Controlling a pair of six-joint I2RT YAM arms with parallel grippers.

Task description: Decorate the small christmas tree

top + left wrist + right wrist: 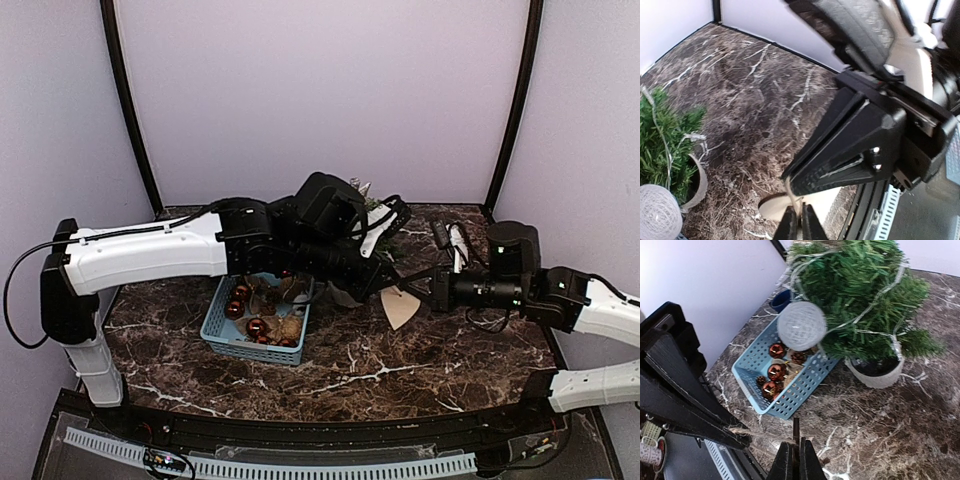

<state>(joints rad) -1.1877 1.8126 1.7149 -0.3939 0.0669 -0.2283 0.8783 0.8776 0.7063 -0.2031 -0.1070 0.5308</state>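
Both clenched: left gripper (799,223) and right gripper (792,461), tips nearly meeting, pinch the twine (736,430) of a wooden ornament (400,306). Just beyond them, upright beside the blue basket (805,385): the small christmas tree (860,295). Step judged: hanging loop being readied; next calls for carrying it onto a branch.

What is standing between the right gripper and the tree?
Nothing visible. From the right gripper only tabletop shows up to the small christmas tree; the blue basket and left gripper sit off to one side.
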